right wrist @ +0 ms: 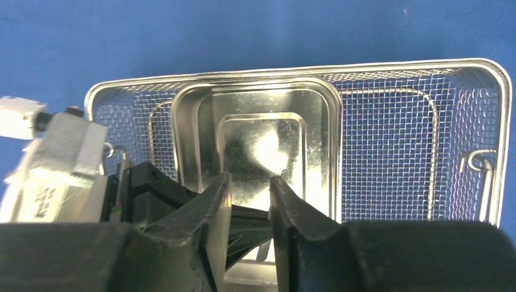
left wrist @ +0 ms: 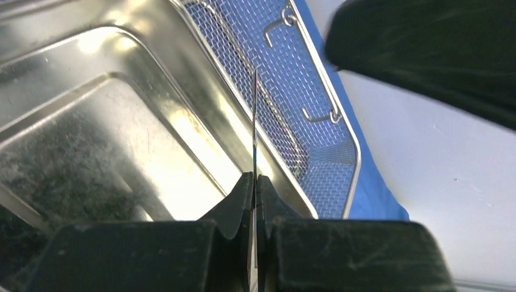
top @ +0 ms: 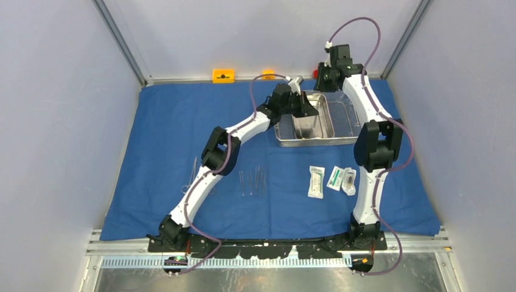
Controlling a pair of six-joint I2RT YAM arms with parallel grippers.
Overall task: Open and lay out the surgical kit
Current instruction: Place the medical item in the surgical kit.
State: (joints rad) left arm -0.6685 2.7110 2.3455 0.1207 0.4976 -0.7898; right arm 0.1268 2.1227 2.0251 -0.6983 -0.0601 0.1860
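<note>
Blue cloth wrap (top: 182,134): opened out flat; the basket, the packets and the laid-out tools lie on it
Wire-mesh basket (top: 350,121): at the far side of the cloth, right of centre; long side across the top view
Steel tray (right wrist: 261,103): inside the basket, in its left half; whether it rests flat or is raised cannot be told
Left gripper (left wrist: 255,179): closed tight on a slim metal instrument; the tray lies to one side of the fingers and the basket mesh to the other
Right gripper (right wrist: 251,182): over the tray from the far side; fingers a narrow gap apart, holding nothing; the left gripper shows through the gap
Scissors (top: 193,173): on the cloth just left of the left arm
Forceps and tweezers (top: 252,180): in a short row near the middle of the cloth, side by side
Three white packets (top: 331,180): in a row in front of the basket, close together
Orange blocks (top: 223,75): at the far edge, beyond the cloth
Red block (top: 316,73): at the far edge, beside the right wrist
</note>
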